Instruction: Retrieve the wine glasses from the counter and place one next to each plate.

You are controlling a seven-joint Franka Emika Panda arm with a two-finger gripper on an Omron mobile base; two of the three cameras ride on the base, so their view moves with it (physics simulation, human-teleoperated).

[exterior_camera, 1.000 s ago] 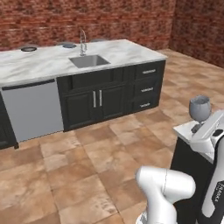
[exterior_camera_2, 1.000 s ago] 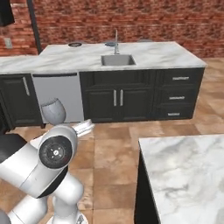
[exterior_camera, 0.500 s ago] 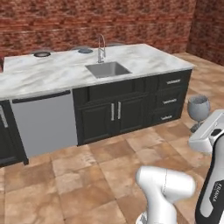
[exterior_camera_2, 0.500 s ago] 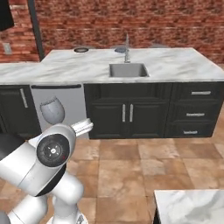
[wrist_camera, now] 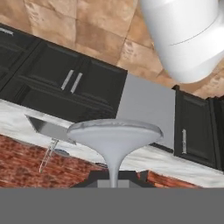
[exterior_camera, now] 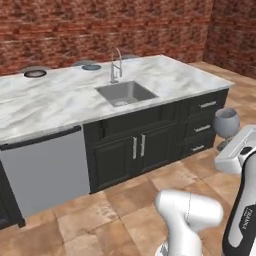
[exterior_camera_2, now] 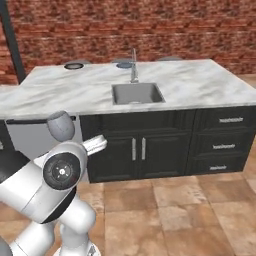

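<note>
The wine glass (exterior_camera: 226,122) rides high in the air at the right edge of the left base view, bowl up, carried off the floor and well clear of any worktop. From the other side it shows as a grey rounded bowl (exterior_camera_2: 61,125) just above the arm's big round joint. Along the hand, the glass (wrist_camera: 114,136) spreads wide across the middle, its stem dropping straight down between the fingers of the gripper (wrist_camera: 113,180), which is clenched on that stem.

Ahead stands a marble island (exterior_camera: 55,102) over black cabinets, with a steel sink (exterior_camera: 126,93) set in it and a curved faucet (exterior_camera: 115,65) behind the basin. At the far edge of that top lie two round dishes: one with a dark rim (exterior_camera: 35,73) and a bluish one (exterior_camera: 91,66) near the faucet. These look like the plates, though they are too small here to be sure. A grey dishwasher front (exterior_camera: 42,170) sits under the top at left, a brick wall (exterior_camera: 100,25) rises behind, and brown tile floor (exterior_camera: 115,210) runs below.

So this reads as the carrying leg: glass in hand, delivery not yet made. The next move, I'd judge, calls for bringing the base near the island, reaching over the sink side, and setting the foot down flat beside a plate, keeping the stem upright before letting go.
</note>
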